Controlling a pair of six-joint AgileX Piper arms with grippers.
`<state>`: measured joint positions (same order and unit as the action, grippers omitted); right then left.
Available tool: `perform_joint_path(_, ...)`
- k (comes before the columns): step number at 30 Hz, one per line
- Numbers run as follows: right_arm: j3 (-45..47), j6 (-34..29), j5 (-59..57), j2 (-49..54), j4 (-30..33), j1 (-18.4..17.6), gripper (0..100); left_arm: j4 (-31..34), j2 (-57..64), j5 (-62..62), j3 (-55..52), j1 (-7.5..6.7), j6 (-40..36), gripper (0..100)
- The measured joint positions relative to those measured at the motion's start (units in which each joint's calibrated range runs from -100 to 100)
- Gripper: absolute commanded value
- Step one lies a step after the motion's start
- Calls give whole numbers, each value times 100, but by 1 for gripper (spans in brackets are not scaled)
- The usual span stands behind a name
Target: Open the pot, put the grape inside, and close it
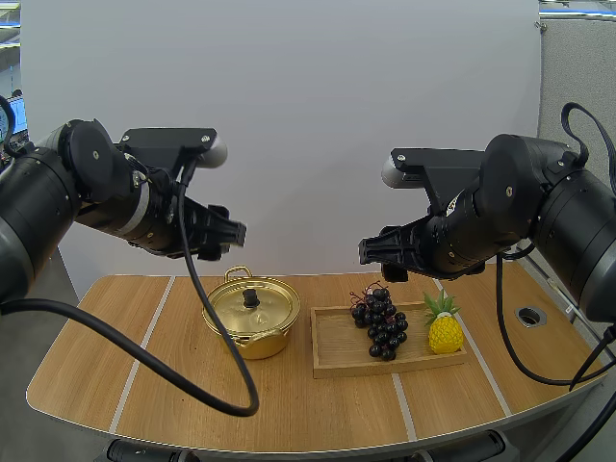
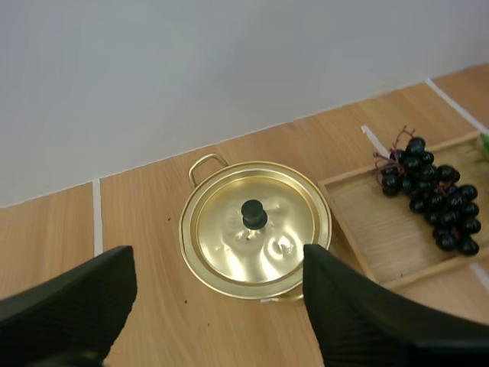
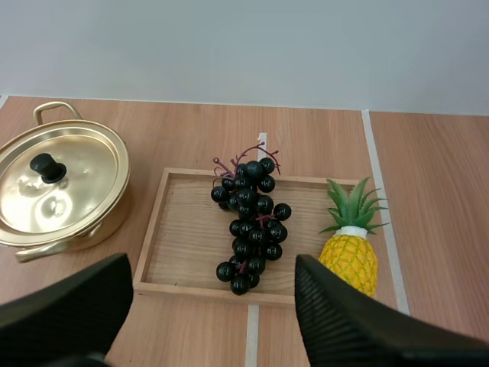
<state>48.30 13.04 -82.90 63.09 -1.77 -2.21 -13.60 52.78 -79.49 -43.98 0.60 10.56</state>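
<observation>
A gold pot (image 1: 252, 317) with its lid (image 2: 254, 228) on and a black knob (image 2: 254, 213) stands mid-table. A bunch of dark grapes (image 1: 379, 321) lies in a wooden tray (image 1: 336, 343) to the pot's right. My left gripper (image 1: 229, 236) hangs open high above the pot, its fingers (image 2: 72, 302) spread wide over the lid. My right gripper (image 1: 377, 252) hovers open above the tray, fingers (image 3: 359, 325) apart on either side of the grapes (image 3: 250, 222). Neither gripper holds anything.
A toy pineapple (image 1: 444, 327) stands on the tray's right end, close to the grapes. A round hole (image 1: 530, 316) sits in the table at the far right. Bare wood lies left of the pot and along the front edge.
</observation>
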Motion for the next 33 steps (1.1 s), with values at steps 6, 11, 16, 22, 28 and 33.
perform_joint_path(6,0,0,-69,0,0,0,100,-111,-123,-128,0,0,877,100)
perform_joint_path(11,0,0,-69,0,0,0,100,-228,-732,-146,0,0,1687,100)
perform_joint_path(16,0,0,-136,0,0,0,100,-356,-1742,-165,113,-13,2154,100)
perform_joint_path(22,0,0,-195,0,0,0,100,-419,-2883,-133,651,-170,2224,100)
perform_joint_path(28,0,0,-195,0,0,0,100,-453,-3814,-148,1315,-270,2184,100)
perform_joint_path(33,0,0,-195,0,0,0,100,-453,-4421,-305,1840,-270,2184,100)
